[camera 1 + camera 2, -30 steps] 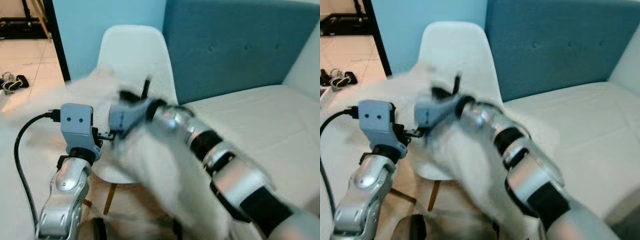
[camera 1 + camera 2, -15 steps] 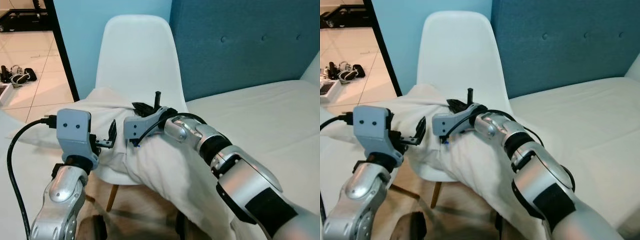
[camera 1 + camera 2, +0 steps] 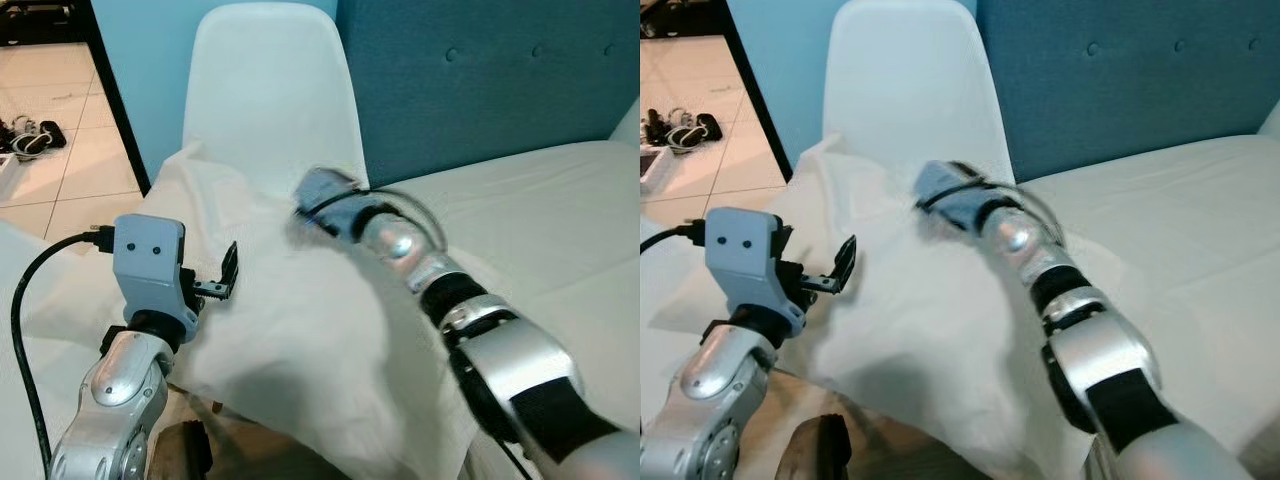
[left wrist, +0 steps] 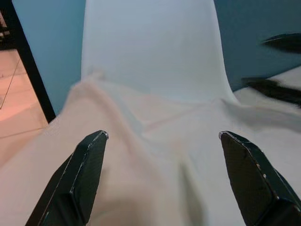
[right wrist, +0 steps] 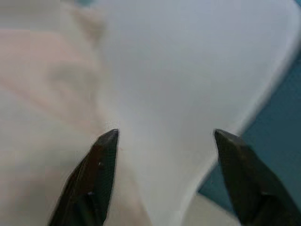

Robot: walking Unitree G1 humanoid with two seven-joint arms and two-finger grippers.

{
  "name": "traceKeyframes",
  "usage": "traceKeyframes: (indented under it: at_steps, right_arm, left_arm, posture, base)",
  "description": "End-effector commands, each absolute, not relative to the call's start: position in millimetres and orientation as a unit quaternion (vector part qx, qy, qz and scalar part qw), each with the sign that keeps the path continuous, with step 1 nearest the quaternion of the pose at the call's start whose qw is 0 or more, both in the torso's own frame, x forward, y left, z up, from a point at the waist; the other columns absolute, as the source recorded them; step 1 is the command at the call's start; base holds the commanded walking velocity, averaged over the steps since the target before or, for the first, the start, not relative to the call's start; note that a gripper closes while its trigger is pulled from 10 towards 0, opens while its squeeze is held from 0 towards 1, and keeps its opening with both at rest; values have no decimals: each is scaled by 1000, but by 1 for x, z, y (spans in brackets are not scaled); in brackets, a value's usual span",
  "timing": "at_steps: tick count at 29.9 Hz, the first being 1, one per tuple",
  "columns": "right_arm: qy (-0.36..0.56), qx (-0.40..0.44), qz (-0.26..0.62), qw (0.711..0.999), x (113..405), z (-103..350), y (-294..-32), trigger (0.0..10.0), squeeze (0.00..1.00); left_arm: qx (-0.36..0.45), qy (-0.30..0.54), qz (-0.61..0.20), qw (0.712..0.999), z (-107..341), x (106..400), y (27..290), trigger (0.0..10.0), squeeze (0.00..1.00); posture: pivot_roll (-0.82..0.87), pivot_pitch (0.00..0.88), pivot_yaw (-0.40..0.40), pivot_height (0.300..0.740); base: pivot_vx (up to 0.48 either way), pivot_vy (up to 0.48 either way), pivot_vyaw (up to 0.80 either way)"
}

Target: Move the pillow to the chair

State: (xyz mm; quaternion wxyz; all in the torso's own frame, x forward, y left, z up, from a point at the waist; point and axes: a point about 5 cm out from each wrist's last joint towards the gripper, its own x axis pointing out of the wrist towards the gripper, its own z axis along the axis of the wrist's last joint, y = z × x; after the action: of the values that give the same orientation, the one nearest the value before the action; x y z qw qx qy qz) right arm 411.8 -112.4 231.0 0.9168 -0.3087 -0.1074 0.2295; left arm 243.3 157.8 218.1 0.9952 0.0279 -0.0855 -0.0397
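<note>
Hovering at frame centre, right gripper [image 5: 162, 136], fingers apart, empty, blurred; half a second earlier it lay on the pillow [image 3: 300, 330]. Left gripper [image 4: 162, 136], lower left, likewise spread, holding nothing. Pillow now draped over the chair [image 3: 265, 90] seat: delivery judged essentially complete. Bed [image 3: 560, 210], right.

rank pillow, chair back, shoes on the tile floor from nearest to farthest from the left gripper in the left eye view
1. pillow: right beside the open left gripper, draped over the seat.
2. chair back: upright behind the pillow, ahead of the gripper.
3. shoes: far off on the tile floor, to the robot's left.
</note>
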Motion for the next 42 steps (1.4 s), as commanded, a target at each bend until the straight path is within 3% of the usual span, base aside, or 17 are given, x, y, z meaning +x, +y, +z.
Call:
traceKeyframes:
  at_steps: [1,4,5,6,8,9,13,14,19,23,24,27,28,31,36,42]
  right_arm:
    - [-85,-267,215,935,413,228,-129,10000,1000]
    - [-79,-257,206,941,414,229,-139,10000,1000]
    - [-31,-225,163,960,415,227,-174,10000,1000]
    - [11,-194,150,969,413,223,-192,10000,1000]
    - [38,-172,143,974,412,219,-203,10000,1000]
    - [133,-120,187,966,404,203,-219,10000,1000]
    - [201,-99,246,943,393,198,-235,10000,984]
    - [227,-86,266,933,388,197,-244,10000,0]
    - [311,-44,283,906,366,187,-265,10000,0]
    - [358,20,294,886,347,176,-263,10000,0]
    - [387,89,308,865,337,166,-255,10000,0]
    - [406,151,309,846,331,155,-245,10000,0]
    - [430,271,295,809,325,142,-224,10000,0]
    - [435,317,292,791,325,140,-211,10000,0]
    - [427,324,305,787,326,134,-200,10000,0]
    - [427,258,245,831,329,104,-185,10000,0]
  left_arm:
    - [29,-84,-56,994,217,245,155,10000,0]
    - [29,-85,-62,994,217,245,154,10000,0]
    - [31,-94,-98,990,221,246,147,10000,0]
    - [36,-100,-125,986,223,245,142,10000,0]
    - [40,-104,-143,983,225,244,139,10000,0]
    - [66,-108,-187,974,227,241,134,10000,0]
    - [86,-108,-203,969,227,241,134,10000,0]
    - [97,-107,-203,968,226,241,136,10000,0]
    - [123,-106,-201,966,224,245,140,10000,0]
    - [132,-107,-194,966,223,248,142,10000,0]
    - [137,-109,-189,966,223,250,143,10000,0]
    - [143,-111,-184,966,223,252,144,10000,0]
    - [155,-114,-183,964,222,255,145,10000,0]
    - [163,-117,-185,962,223,256,145,10000,0]
    - [168,-123,-178,962,224,257,147,10000,0]
    - [167,-127,-166,963,226,256,149,10000,0]
  posture:
    - [55,151,-98,525]
    - [45,147,-98,525]
    - [28,134,-99,525]
    - [26,132,-101,525]
    - [26,132,-101,525]
    - [18,124,-104,525]
    - [13,121,-107,525]
    - [2,116,-110,525]
    - [-28,107,-120,525]
    - [-45,104,-125,525]
    - [-50,103,-124,525]
    - [-63,102,-117,525]
    - [-56,99,-111,525]
    - [-54,98,-110,525]
    - [-46,99,-113,525]
    - [-32,115,-113,525]
  base:
    - [0,0,0]
    - [0,0,0]
    - [0,0,0]
    - [0,0,0]
    - [0,0,0]
    - [0,0,0]
    - [0,0,0]
    - [0,0,0]
    - [0,0,0]
    - [0,0,0]
    - [0,0,0]
    - [0,0,0]
    - [0,0,0]
    - [0,0,0]
    - [0,0,0]
    - [0,0,0]
